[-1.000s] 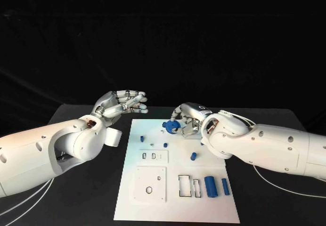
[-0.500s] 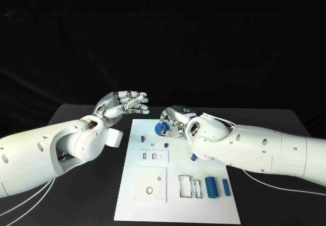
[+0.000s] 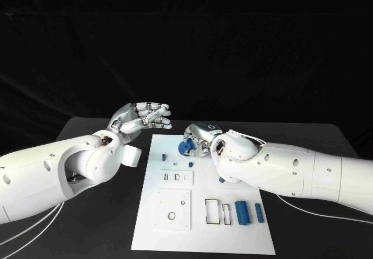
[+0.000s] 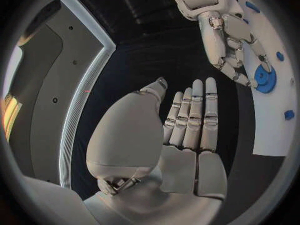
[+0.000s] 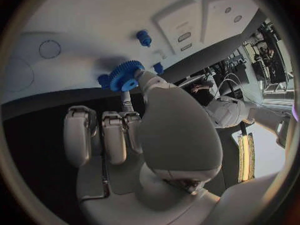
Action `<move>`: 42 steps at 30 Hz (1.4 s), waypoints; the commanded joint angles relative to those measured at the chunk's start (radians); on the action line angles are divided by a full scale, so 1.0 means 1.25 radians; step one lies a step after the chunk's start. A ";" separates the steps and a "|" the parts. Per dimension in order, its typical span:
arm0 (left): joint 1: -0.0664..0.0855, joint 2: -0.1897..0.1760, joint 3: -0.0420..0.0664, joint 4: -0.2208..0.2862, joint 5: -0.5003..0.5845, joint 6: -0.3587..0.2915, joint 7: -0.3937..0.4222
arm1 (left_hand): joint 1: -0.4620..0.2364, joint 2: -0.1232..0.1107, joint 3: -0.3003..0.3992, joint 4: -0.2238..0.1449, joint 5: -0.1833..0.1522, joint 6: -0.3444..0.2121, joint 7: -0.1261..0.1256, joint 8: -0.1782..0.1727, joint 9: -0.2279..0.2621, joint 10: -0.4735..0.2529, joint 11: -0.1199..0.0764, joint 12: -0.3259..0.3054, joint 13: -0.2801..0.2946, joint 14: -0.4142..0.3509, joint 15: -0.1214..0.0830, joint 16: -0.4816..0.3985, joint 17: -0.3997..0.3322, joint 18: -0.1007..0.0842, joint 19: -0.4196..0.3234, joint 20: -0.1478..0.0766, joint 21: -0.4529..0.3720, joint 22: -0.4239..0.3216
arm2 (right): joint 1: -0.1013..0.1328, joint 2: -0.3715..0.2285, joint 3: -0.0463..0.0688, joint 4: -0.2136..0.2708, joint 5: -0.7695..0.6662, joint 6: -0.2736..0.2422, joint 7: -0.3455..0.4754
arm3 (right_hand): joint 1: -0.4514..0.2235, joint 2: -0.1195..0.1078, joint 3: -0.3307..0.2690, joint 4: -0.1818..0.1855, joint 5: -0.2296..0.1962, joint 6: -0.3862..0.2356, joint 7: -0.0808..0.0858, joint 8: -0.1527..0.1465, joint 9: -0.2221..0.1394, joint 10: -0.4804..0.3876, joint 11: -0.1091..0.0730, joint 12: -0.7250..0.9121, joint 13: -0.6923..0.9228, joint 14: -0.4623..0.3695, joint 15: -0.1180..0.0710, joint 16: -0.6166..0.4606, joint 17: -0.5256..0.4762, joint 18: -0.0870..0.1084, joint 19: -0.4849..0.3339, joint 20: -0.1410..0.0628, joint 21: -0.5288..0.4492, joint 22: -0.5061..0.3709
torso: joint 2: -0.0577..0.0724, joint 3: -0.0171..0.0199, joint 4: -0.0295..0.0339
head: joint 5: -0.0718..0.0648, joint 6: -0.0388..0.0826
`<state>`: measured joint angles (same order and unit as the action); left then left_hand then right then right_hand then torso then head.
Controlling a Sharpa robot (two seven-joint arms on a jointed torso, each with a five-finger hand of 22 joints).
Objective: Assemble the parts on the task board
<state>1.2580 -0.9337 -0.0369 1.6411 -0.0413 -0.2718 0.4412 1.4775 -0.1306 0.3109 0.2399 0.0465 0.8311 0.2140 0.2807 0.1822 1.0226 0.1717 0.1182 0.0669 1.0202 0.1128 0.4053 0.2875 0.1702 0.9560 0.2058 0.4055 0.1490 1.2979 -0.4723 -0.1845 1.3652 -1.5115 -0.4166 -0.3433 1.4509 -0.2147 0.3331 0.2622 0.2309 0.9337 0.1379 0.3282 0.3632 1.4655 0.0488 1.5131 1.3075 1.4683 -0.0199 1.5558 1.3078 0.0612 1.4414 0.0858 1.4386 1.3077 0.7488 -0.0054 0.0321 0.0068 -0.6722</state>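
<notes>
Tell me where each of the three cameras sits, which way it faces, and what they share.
Head view: on the robot's head, facing down at the white board; both arms enter, left hand and right hand.
Left wrist view: behind the left hand, facing along its fingers toward the board's edge.
Right wrist view: behind the right hand, facing the board.
Shared: all three show the blue gear held by the right hand.

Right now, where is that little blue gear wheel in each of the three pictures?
Head view: blue gear at the far end of the white board, in the right hand.
Left wrist view: gear at the other hand's fingertips.
Right wrist view: gear just past the thumb.
Shared landmark: the white board.
</notes>
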 commanded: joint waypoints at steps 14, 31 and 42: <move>0.001 0.002 0.001 0.002 0.002 0.015 0.003 | 0.003 -0.002 0.002 0.000 0.003 0.006 0.012 -0.004 -0.001 0.006 -0.001 -0.003 0.000 -0.004 0.000 -0.004 0.001 0.010 0.004 0.004 0.000 -0.001 | -0.002 0.015 -0.001 -0.036 -0.011 0.022 0.002 | -0.024 -0.024 0.027 -0.006 0.001 -0.023 0.004 -0.029 0.002 0.034 0.008 -0.012 0.137 0.073 0.006 0.002 0.169 -0.006 -0.007 0.006 -0.011 0.050 | 0.000 0.0005 -0.0005 | 0.001 -0.003; 0.001 0.000 0.001 0.002 0.002 0.016 0.003 | 0.004 -0.003 0.004 0.000 0.003 0.007 0.012 -0.005 -0.001 0.008 -0.002 -0.006 0.000 -0.005 0.000 -0.005 0.003 0.010 0.005 0.004 0.000 -0.002 | -0.004 0.013 -0.003 -0.038 -0.002 0.026 0.011 | -0.063 -0.046 -0.026 -0.002 -0.002 -0.063 0.019 -0.066 0.005 0.022 0.022 -0.024 0.124 0.072 0.021 0.001 0.166 -0.005 -0.010 0.021 -0.017 0.047 | -0.001 0.0007 -0.0007 | 0.003 -0.003; 0.001 -0.002 0.001 0.001 0.002 0.016 0.003 | 0.004 -0.003 0.004 0.000 0.003 0.007 0.012 -0.005 -0.001 0.008 -0.002 -0.006 0.000 -0.005 0.000 -0.005 0.003 0.010 0.005 0.004 0.000 -0.002 | -0.004 -0.053 -0.003 0.029 0.031 0.012 0.019 | -0.061 -0.024 -0.082 0.011 0.000 -0.050 0.016 -0.067 0.016 0.026 0.021 -0.020 0.130 0.073 0.020 0.002 0.169 -0.006 -0.006 0.022 -0.015 0.053 | -0.001 0.0017 -0.0021 | 0.004 0.000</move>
<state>1.2581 -0.9371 -0.0368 1.6405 -0.0412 -0.2690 0.4386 1.4775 -0.1306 0.3108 0.2399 0.0465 0.8334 0.2116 0.2807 0.1824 1.0263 0.1680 0.1130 0.0669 1.0202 0.1128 0.4053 0.2901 0.1701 0.9560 0.2058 0.4054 0.1479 1.2929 -0.5318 -0.1878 1.3908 -1.4907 -0.3976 -0.3311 1.3787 -0.2546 0.2360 0.2760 0.2322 0.8648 0.1567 0.2454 0.3823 1.4631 0.0717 1.4883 1.3077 1.4628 -0.0001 1.5558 1.3074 0.0613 1.4322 0.1094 1.4212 1.3074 0.7472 -0.0035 0.0306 0.0109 -0.6727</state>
